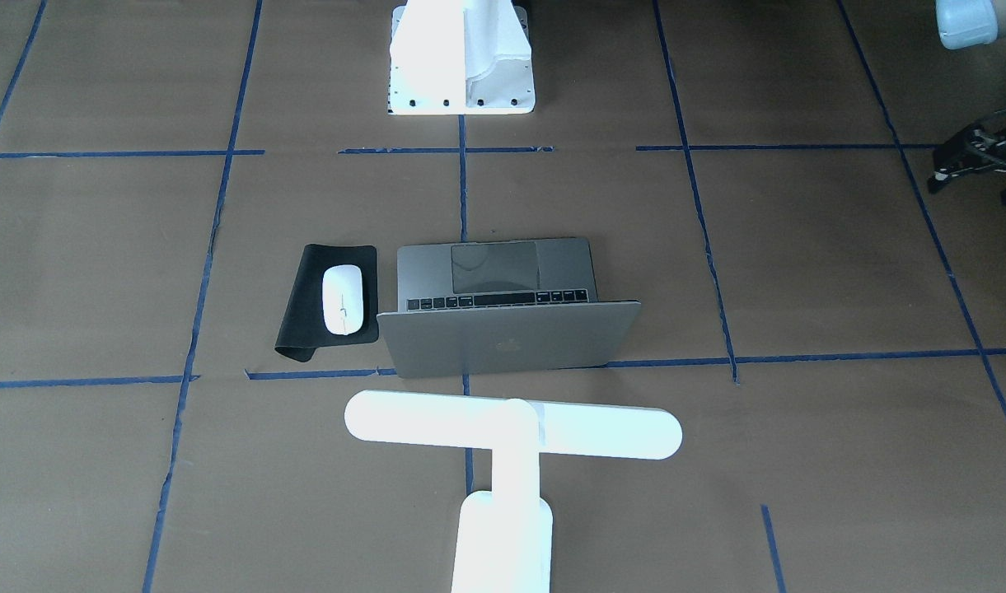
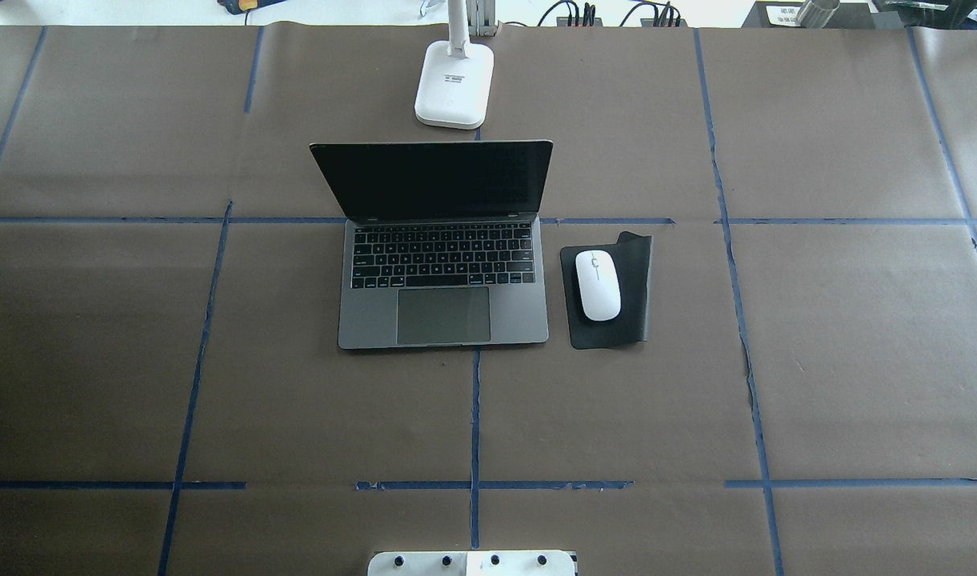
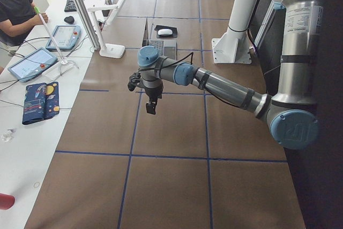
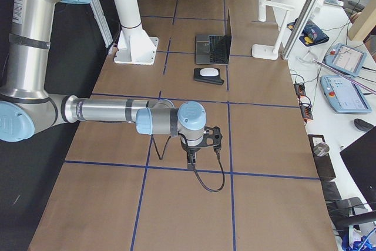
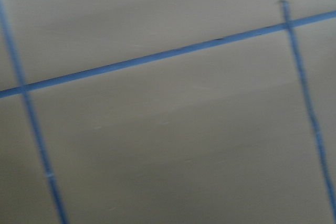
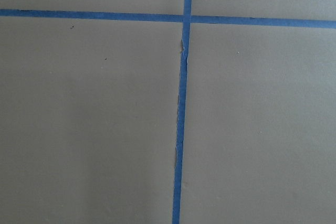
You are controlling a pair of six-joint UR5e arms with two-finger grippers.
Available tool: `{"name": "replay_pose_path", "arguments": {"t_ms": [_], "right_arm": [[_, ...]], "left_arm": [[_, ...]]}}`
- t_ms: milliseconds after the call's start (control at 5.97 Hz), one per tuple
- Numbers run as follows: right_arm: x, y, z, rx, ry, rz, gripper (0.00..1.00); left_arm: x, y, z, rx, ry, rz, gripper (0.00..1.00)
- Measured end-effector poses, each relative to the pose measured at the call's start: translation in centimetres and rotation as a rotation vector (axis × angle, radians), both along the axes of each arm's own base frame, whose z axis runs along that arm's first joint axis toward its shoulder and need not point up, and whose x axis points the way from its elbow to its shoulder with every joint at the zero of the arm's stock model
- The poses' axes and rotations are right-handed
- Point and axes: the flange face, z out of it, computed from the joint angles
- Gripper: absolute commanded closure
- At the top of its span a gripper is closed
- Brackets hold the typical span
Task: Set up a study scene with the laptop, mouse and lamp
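The silver-grey laptop (image 2: 444, 272) stands open at the table's middle, its lid (image 1: 511, 338) upright. On its right, the white mouse (image 2: 598, 285) lies on a black mat (image 2: 636, 272). The white T-shaped lamp (image 1: 511, 428) stands beyond the laptop, its base (image 2: 453, 84) near the far edge. My left gripper (image 3: 151, 105) hangs over bare paper far to the left, cut off by the frame edge (image 1: 976, 161) in the front-facing view. My right gripper (image 4: 202, 148) hovers over bare paper far to the right. Both grippers are open. Both wrist views show only paper and tape.
The white bolted pedestal (image 1: 461, 58) stands at the near edge by the robot's base. Brown paper with blue tape lines covers the table. A person (image 3: 16, 4) sits at a side bench with tablets (image 3: 35, 63) beyond the lamp's side.
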Motion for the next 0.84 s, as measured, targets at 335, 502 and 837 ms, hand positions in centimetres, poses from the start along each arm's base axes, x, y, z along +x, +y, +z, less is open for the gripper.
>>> {"name": "replay_pose_path", "arguments": {"t_ms": [335,502,837], "right_arm": [[0.0,-0.4,0.3,-0.004,-0.001,0.002,0.00],[0.0,-0.4,0.3,-0.004,-0.001,0.002,0.00],[0.0,-0.5,0.0,0.002,-0.002,0.002,0.00]], "left_arm": [[-6.9,-0.1,8.7,-0.062,-0.014,0.000,0.00],[-8.6,0.3,12.1,-0.097,-0.013,-0.001,0.00],[-9.7,1.1,17.1,-0.135,-0.009,-0.013,0.00]]}}
